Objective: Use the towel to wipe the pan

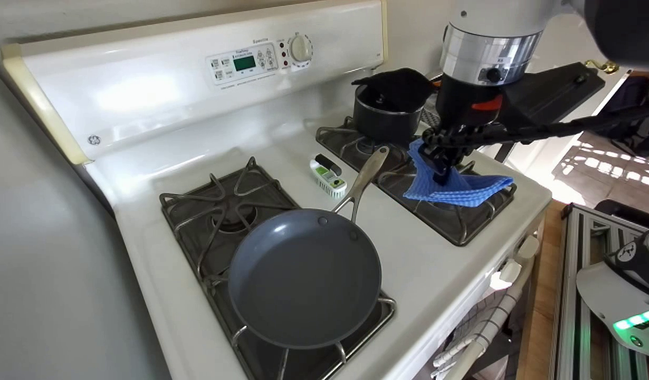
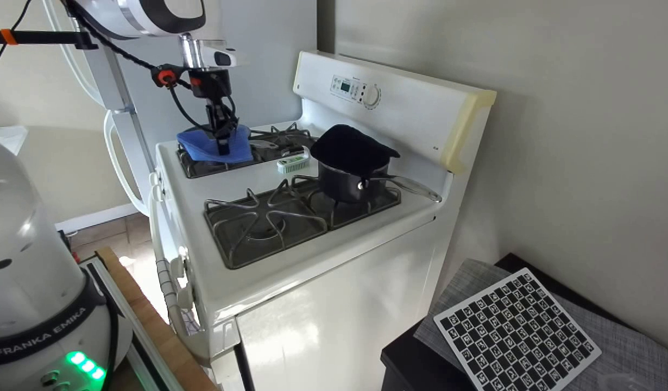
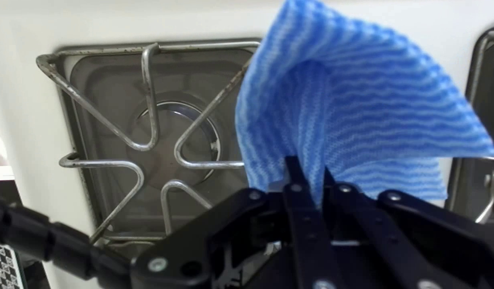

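Here, 1 hand [image 3: 310, 171] pinching 1 blue towel [image 3: 375, 108], 1 pan [image 1: 306, 279], 1 dark pot [image 2: 342, 182]

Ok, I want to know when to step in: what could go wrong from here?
The towel is pinched in the gripper at one bunched fold, its edges loose, so it may slip or wipe unevenly. The pan sits on the stove with nothing seen holding it, so wiping might push it around. Its handle juts out near what looks like a green-and-white brush; a low crossing could knock either.
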You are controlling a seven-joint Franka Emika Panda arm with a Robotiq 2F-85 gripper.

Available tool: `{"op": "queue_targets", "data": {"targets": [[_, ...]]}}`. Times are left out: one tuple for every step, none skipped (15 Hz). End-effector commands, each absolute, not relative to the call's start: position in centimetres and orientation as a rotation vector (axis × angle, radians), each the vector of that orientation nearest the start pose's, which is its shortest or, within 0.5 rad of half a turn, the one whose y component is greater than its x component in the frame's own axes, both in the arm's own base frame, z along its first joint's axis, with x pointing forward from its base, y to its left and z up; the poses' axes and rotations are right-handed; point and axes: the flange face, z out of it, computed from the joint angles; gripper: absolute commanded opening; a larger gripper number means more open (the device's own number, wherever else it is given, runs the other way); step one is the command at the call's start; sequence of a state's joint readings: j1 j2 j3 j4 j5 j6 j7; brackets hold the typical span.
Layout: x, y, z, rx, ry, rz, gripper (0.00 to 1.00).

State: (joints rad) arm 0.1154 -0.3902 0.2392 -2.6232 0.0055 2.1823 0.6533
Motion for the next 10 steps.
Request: {"op": "queue_targets", "data": {"targets": [[36.8, 12.0, 34.8, -3.173, 0.534, -0.041, 0.0], [36.9, 12.0, 34.3, -3.164, 0.526, -0.07, 0.0], [37.0, 12.0, 33.7, -3.152, 0.514, -0.082, 0.0], [37.1, 12.1, 33.0, -3.143, 0.501, -0.092, 0.0], [37.3, 12.2, 32.4, -3.138, 0.49, -0.108, 0.0], [37.3, 12.3, 31.8, -3.133, 0.474, -0.113, 0.0], [37.6, 12.3, 31.2, -3.138, 0.446, -0.134, 0.0], [37.9, 12.3, 30.9, -3.125, 0.441, -0.143, 0.0], [38.1, 12.5, 30.5, -3.118, 0.425, -0.16, 0.0], [38.3, 12.6, 30.1, -3.11, 0.41, -0.172, 0.0]]}}
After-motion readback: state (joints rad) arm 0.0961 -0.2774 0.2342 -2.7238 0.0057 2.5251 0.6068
